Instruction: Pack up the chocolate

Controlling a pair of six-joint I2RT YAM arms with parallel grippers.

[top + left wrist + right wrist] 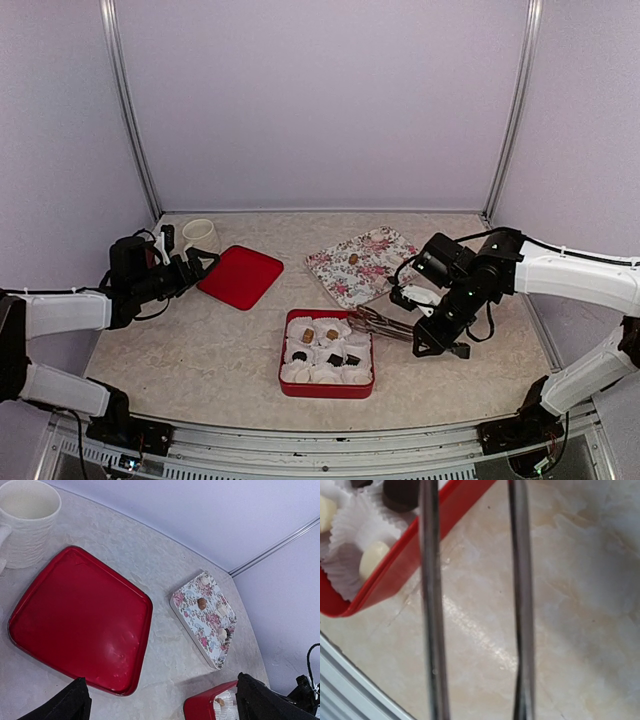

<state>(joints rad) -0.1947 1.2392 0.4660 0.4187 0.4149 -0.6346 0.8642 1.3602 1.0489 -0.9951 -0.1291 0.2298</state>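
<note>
Top external view: the red box (327, 393) stood at lower centre of the frame on the desk (200, 350). It was lined with white paper cups (298, 372), and chocolate (308, 335) was seated in several of them, tan in the upper row and dark in the row below. One further tan piece lay on the floral tray (385, 245), right of centre. The right gripper (425, 335) was grasping a pair of metal tongs (375, 322), whose tips lay at the box's upper right corner. The left gripper (200, 262) hovered at the left, beside the red lid (240, 277) and a white mug (200, 235). Left wrist view: the left fingers (67, 705) stood fully released at the bottom edge, holding nothing. The lid lay flat at the left. The tray, at centre right, carried the tan piece plus pale and dark bits too small to identify. Right wrist view: the two tong arms ran vertically through the frame, parted, with nothing between them. The box corner showed at upper left, with a pale and a dark piece in cups. Judgement: the step in hand was the transfer from tray to box, with the tongs empty at the box. The next move calls for carrying the tongs up to the tray, straddling the tan piece and squeezing gently enough not to flick it away.
</note>
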